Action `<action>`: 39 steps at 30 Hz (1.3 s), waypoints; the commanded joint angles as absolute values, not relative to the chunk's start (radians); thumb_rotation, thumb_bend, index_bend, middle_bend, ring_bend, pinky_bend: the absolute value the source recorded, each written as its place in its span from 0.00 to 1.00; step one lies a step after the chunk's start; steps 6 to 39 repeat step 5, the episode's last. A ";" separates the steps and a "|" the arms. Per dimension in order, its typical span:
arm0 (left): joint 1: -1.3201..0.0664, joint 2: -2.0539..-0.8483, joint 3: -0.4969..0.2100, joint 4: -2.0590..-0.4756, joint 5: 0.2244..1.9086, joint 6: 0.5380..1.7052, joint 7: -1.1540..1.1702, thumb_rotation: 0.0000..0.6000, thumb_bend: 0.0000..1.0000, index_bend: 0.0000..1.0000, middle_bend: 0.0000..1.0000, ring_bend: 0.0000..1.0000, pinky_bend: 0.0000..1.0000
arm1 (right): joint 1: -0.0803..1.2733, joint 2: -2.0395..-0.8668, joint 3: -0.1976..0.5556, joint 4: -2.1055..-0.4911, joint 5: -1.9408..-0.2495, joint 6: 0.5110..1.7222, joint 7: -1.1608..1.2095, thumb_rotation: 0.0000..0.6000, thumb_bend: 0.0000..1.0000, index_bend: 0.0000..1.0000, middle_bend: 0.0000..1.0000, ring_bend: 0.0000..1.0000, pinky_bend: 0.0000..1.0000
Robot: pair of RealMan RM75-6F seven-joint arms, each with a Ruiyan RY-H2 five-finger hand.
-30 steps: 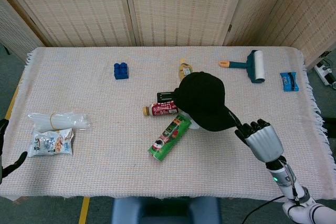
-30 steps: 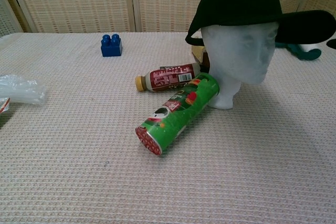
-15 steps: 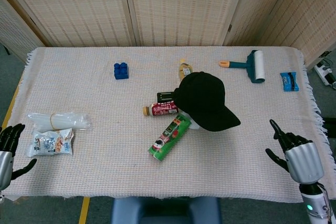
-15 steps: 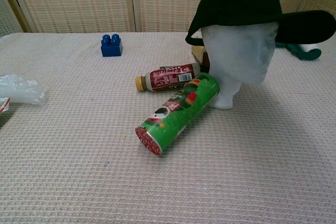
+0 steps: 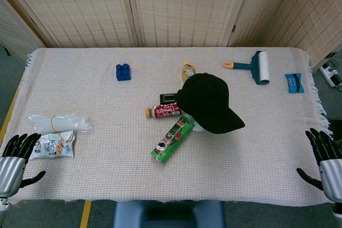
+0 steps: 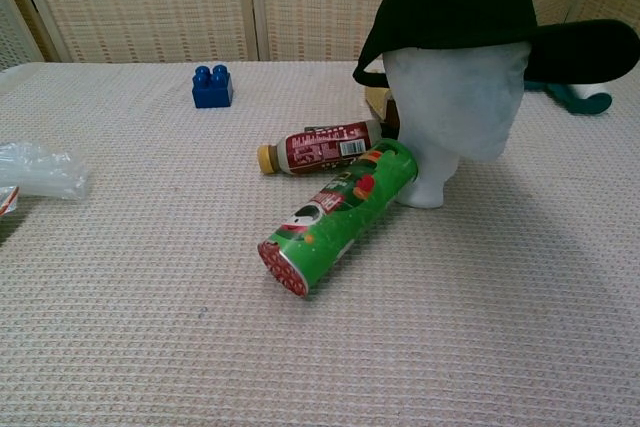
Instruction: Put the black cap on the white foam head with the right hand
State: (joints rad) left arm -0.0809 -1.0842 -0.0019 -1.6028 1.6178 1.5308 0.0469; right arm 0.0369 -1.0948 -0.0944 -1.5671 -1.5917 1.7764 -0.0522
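The black cap (image 5: 208,101) (image 6: 470,7) sits on the white foam head (image 6: 455,112) near the table's middle, its brim pointing to the right. The foam head is almost wholly hidden under the cap in the head view. My right hand (image 5: 327,159) is at the front right table edge, fingers spread, holding nothing, well away from the cap. At the front left edge my left hand (image 5: 13,161) is likewise spread and empty. Neither hand shows in the chest view.
A green chip can (image 5: 172,139) and a red-labelled bottle (image 5: 165,111) lie against the head's base. A blue brick (image 5: 123,71), a lint roller (image 5: 254,67), a blue packet (image 5: 294,83), a plastic-bag bundle (image 5: 56,123) and a snack pouch (image 5: 52,145) are spread about.
My right hand has drawn back from the cap's brim to the front right table edge. My left hand has come down further into view at the front left edge.
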 commanded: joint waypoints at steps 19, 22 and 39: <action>-0.078 -1.101 0.005 -1.581 1.634 1.543 0.072 1.00 0.18 0.05 0.13 0.07 0.09 | 0.020 -1.073 -0.078 -1.583 -1.606 1.758 -0.044 1.00 0.03 0.00 0.07 0.06 0.18; -0.078 -1.101 0.005 -1.581 1.634 1.543 0.072 1.00 0.18 0.05 0.13 0.07 0.09 | 0.020 -1.073 -0.078 -1.583 -1.606 1.758 -0.044 1.00 0.03 0.00 0.07 0.06 0.18; -0.078 -1.101 0.005 -1.581 1.634 1.543 0.072 1.00 0.18 0.05 0.13 0.07 0.09 | 0.020 -1.073 -0.078 -1.583 -1.606 1.758 -0.044 1.00 0.03 0.00 0.07 0.06 0.18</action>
